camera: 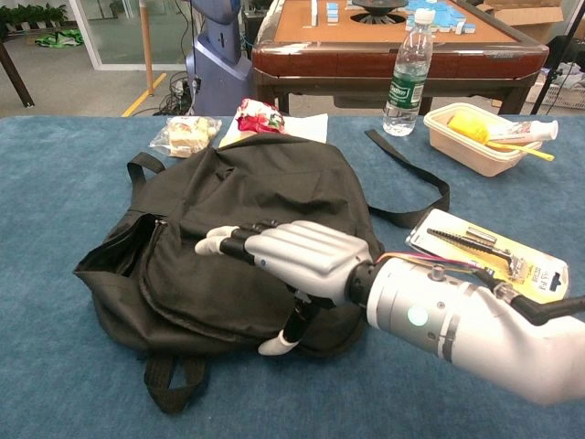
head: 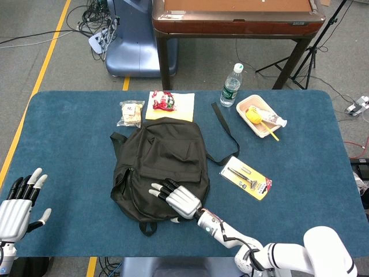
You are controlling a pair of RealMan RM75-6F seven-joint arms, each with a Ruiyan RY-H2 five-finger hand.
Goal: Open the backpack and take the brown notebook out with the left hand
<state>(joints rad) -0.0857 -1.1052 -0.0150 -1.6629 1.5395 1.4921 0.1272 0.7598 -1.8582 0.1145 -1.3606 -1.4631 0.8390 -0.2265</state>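
A black backpack point(head: 161, 156) point(camera: 247, 197) lies flat in the middle of the blue table, partly unzipped, with its straps trailing to the right. My right hand point(head: 176, 199) point(camera: 292, 261) rests palm down on the bag's near lower part, fingers stretched out to the left and the thumb hanging over the bag's near edge. It holds nothing. My left hand point(head: 17, 205) hovers at the table's near left corner, fingers spread and empty; the chest view does not show it. No brown notebook shows in either view.
A yellow card with tools point(head: 247, 177) lies right of the bag. Behind the bag are a snack packet point(head: 131, 113), a red wrapper on paper point(head: 167, 103), a water bottle point(head: 230, 86) and a tray with a lemon point(head: 260, 115).
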